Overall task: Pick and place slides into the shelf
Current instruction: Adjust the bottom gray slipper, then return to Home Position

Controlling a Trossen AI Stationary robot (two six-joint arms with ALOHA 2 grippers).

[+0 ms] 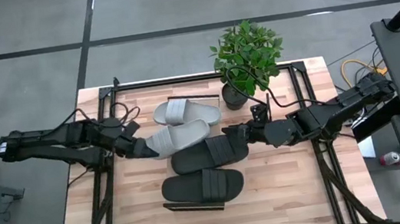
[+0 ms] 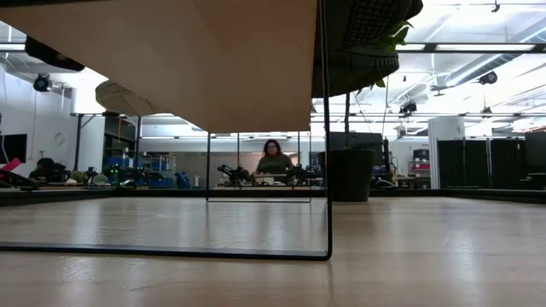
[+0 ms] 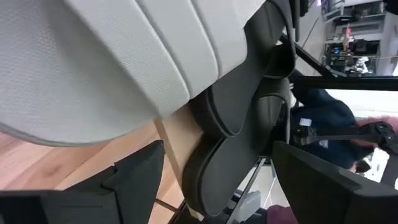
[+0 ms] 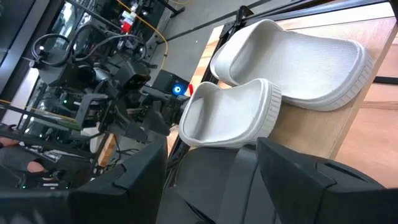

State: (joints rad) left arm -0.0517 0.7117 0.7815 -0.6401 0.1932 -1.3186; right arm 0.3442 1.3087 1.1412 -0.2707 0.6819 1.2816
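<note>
From the left, the left arm reaches in over the table's [image 1: 83, 220] edge, and its left gripper [image 1: 145, 147] sits at the near end of a pale grey slide [image 1: 180, 137]. Its fingers [image 3: 137, 174] are spread wide on either side of that end, and I cannot tell whether they actually touch it. Bare wood lies open between that arm and the table's front left corner.

All four slides lie lengthwise, left to right, bunched at the table's middle. The other grey slide [image 1: 187, 110] lies just behind the first, on the light plank of the shelf [image 1: 141, 106]. In front, an upper black slide [image 1: 211, 154] touches the grey one, and a lower black slide [image 1: 204, 186] lies nearest the front edge right against the upper one.

Further right, the right gripper [image 1: 230, 133] meets the right end of the upper black slide, its fingers [image 4: 292, 180] parted around it; whether they grip it I cannot tell. A potted plant [image 1: 247, 55] crowds the room just behind that arm.
</note>
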